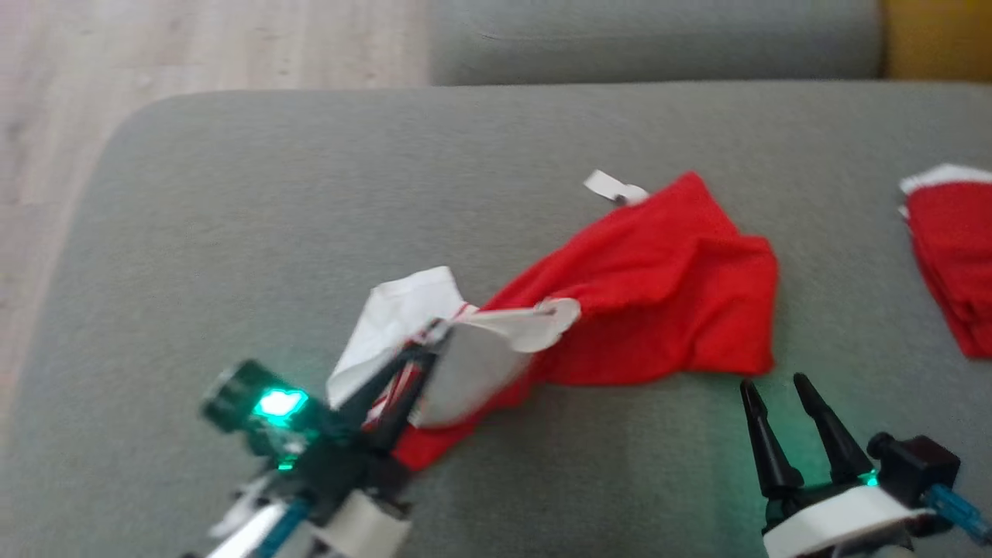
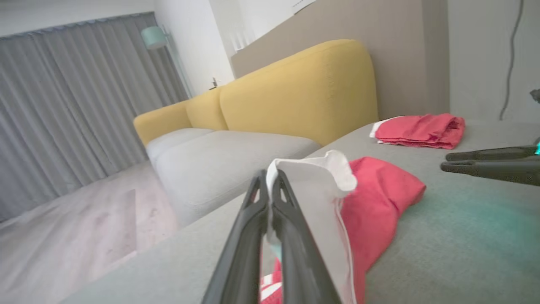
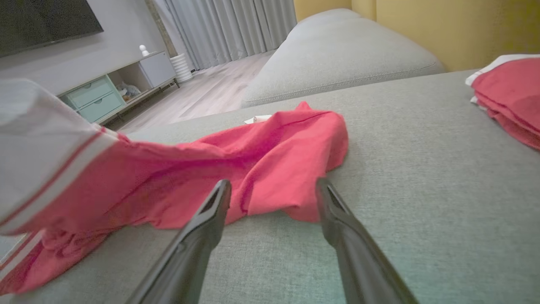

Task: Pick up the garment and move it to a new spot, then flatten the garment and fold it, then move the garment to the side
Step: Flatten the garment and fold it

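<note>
1. Two pieces of red-and-white clothing on a grey sofa seat.
2. Mid-cushion, crumpled and stretching from near left to far right: the garment, red with a white band and a small white tag at its far end.
3. Pinched tight on the white edge at near left, holding that end raised: the left gripper.
4. Spread apart and empty, just beside the garment's near right edge: the right gripper.
5. Far right, well apart: a folded red pile.
6. Beyond, a yellow backrest; left, pale wood floor.
</note>
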`<state>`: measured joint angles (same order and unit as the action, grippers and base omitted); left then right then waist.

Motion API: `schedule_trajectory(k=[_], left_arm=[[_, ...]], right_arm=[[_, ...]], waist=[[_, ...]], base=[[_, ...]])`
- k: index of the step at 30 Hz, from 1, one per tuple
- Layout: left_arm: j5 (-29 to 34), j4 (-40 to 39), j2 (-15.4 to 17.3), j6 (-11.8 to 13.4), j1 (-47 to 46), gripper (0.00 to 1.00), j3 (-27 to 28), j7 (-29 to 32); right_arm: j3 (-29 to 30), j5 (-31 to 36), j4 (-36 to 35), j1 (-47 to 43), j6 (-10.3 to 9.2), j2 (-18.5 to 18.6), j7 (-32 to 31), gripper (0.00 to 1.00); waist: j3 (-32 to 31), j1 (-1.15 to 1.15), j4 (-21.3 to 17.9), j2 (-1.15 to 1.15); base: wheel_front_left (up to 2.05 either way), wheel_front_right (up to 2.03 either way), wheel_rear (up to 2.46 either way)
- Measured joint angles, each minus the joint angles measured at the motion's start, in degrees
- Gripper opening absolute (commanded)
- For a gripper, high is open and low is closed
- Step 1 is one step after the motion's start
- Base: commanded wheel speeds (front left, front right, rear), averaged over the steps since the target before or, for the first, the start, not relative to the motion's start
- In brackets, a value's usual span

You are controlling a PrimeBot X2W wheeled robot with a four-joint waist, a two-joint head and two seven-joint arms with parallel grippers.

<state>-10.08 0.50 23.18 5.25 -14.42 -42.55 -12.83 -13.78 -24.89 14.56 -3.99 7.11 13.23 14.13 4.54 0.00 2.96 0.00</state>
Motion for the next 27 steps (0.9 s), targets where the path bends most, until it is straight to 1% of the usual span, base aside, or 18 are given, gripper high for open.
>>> schedule_trajectory(k=[2,5,8,11,15,19,20,22,25,27], left_arm=[[0.0,-4.0,2.9,1.5,1.3,0.00,1.9,1.6],[-0.4,-8.5,6.7,2.8,3.4,0.00,4.4,3.3],[-1.4,-10.7,9.8,4.2,5.9,0.00,6.8,4.2],[-2.3,-11.8,12.1,5.5,7.8,0.00,9.2,4.2],[-2.8,-12.2,13.6,7.1,8.3,0.00,11.5,4.2],[-3.2,-11.8,14.6,8.0,9.3,0.00,13.0,3.7],[-3.2,-11.6,14.9,8.4,9.7,0.00,13.3,3.6],[-3.2,-11.4,15.4,8.4,10.3,0.00,13.4,3.5],[-3.6,-10.9,15.5,8.4,10.2,0.00,13.5,3.2],[-3.6,-10.7,15.5,8.4,10.2,0.00,13.5,3.2]], right_arm=[[0.2,0.0,0.5,-0.2,0.00,0.0,0.0,1.00],[0.8,0.0,0.9,-0.2,0.00,0.1,0.1,1.00],[0.9,0.0,1.3,-0.1,0.00,0.3,0.1,1.00],[1.0,0.0,2.2,-0.1,0.00,1.3,0.1,1.00],[0.9,-0.7,3.0,-0.1,0.00,2.4,0.0,1.00],[-1.4,-2.4,3.2,0.3,0.00,4.1,-0.7,1.00],[-2.4,-2.8,3.2,0.9,0.00,5.0,-1.5,1.00],[-4.2,-3.4,3.3,3.3,0.00,7.4,-3.1,1.00],[-6.2,-5.5,4.1,9.0,0.00,10.8,-6.6,1.00],[-8.1,-7.4,4.8,13.1,0.00,12.3,-9.3,1.00]], waist=[[-0.5,0.00,1.6,0.00],[-1.0,0.00,3.9,0.00],[-1.2,0.00,5.8,0.00],[-1.1,0.00,7.1,0.00],[-0.5,0.00,8.0,0.00],[0.0,0.00,7.8,0.00],[0.2,0.00,7.7,0.00],[0.6,0.00,7.4,0.00],[1.2,0.01,7.5,0.00],[1.6,0.01,7.7,0.00]], base=[[0.00,0.00,0.00],[0.00,0.00,0.00],[0.00,0.00,0.00],[0.00,0.00,0.00],[0.00,0.00,0.00],[0.00,0.00,0.00],[0.00,0.00,0.00],[0.00,0.00,0.00],[0.00,0.00,0.00],[0.00,0.00,0.00]])
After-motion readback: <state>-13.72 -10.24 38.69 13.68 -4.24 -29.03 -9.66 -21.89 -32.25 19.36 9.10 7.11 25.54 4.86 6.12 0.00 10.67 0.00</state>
